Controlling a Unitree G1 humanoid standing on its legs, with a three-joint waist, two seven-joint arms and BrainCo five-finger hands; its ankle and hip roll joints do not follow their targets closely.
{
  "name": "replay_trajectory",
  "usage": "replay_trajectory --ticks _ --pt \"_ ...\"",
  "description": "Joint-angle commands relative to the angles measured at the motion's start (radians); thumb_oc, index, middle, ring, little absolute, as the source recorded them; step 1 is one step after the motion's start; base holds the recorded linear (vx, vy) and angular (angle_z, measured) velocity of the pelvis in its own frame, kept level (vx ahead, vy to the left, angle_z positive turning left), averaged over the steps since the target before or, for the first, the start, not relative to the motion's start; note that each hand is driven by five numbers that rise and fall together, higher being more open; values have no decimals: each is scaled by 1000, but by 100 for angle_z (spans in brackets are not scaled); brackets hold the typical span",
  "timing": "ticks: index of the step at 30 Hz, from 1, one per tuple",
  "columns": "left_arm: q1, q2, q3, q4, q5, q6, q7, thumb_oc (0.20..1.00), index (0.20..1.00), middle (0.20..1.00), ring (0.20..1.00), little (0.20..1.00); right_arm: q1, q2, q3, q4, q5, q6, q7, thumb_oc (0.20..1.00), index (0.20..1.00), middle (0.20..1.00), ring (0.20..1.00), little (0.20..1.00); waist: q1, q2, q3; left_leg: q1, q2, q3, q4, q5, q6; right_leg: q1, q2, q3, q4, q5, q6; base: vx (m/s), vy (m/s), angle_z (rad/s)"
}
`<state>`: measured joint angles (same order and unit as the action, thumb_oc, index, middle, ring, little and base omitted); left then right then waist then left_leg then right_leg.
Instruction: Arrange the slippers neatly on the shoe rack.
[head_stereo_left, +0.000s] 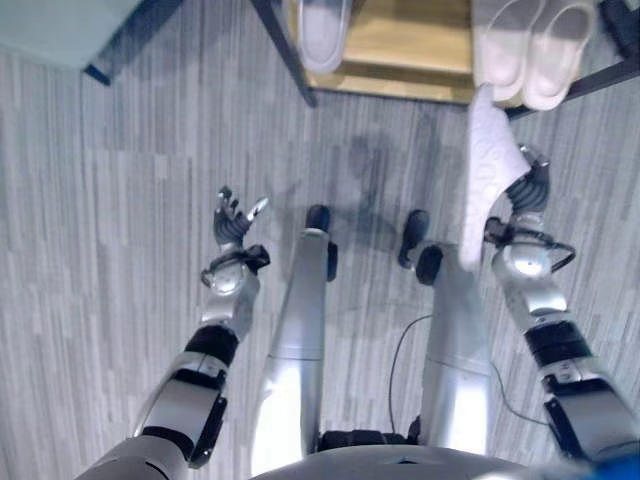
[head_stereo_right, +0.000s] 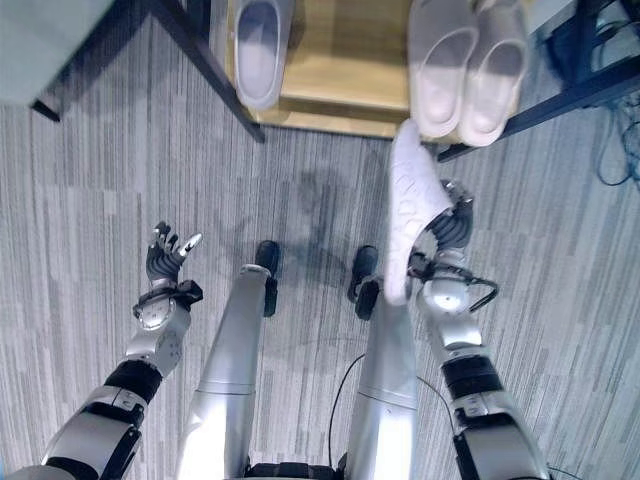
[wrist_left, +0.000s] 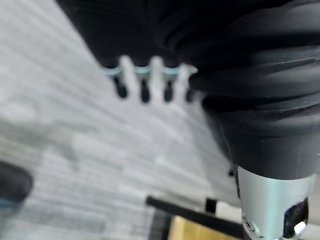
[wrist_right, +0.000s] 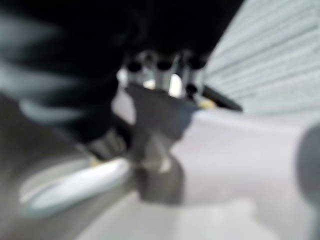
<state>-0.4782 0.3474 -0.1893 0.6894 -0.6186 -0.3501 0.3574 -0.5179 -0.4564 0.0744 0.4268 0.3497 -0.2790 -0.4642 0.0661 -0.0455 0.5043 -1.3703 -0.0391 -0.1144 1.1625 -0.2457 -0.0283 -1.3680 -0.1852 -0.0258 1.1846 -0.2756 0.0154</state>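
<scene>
Presently the right hand (head_stereo_right: 447, 228) is clamped on a white foam slipper (head_stereo_right: 410, 205), toe at the wooden shoe rack (head_stereo_right: 340, 75) front edge. Next: slide it beside the lone slipper (head_stereo_right: 258, 50). Left hand (head_stereo_right: 165, 257) slack.

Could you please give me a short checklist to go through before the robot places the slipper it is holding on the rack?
1. Hold: the right hand has its fingers curled on the white slipper, sole facing left. Ok.
2. Slipper's position: its toe end reaches the front edge of the shoe rack but is not yet over the shelf. Not ok.
3. Free spot: bare wooden shelf lies between the single slipper and the pair of slippers. Ok.
4. Neatness of the slippers already there: the pair sits side by side. Ok.
5. Left hand: open, over the floor, away from the rack. Ok.
6. Firmness of the hold: cannot tell.
</scene>
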Motion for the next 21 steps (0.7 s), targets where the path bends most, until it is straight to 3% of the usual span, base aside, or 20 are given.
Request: replay_trajectory --ticks 1,11,17,21 --pt "49 -14 -8 31 4 -27 17 1000 1000 1000 1000 1000 37 -67 -14 28 72 -70 -13 200 200 200 200 200 13 50 -126 -7 12 -31 -39 -73 27 75 -45 38 -43 -64 57 57 17 -10" --pt "48 -1 -9 5 -15 -25 8 1000 1000 1000 1000 1000 -82 -150 -21 135 111 -76 0 200 200 200 200 200 30 61 -143 -155 -8 -22 98 -127 33 -70 -62 64 96 -113 47 76 12 1" --pt "67 9 -25 -24 -7 -16 -2 1000 1000 1000 1000 1000 -262 -271 71 179 39 -25 -5 200 200 200 200 200 56 53 -163 -188 -15 -25 113 -132 30 -103 -69 62 114 -120 42 45 -17 6" --pt "93 11 -50 -45 -18 -15 -15 1000 1000 1000 1000 1000 -398 -293 113 230 103 -27 -7 200 200 200 200 200 72 51 -167 -198 -22 -24 124 -133 27 -119 -71 67 135 -121 37 28 -19 4"
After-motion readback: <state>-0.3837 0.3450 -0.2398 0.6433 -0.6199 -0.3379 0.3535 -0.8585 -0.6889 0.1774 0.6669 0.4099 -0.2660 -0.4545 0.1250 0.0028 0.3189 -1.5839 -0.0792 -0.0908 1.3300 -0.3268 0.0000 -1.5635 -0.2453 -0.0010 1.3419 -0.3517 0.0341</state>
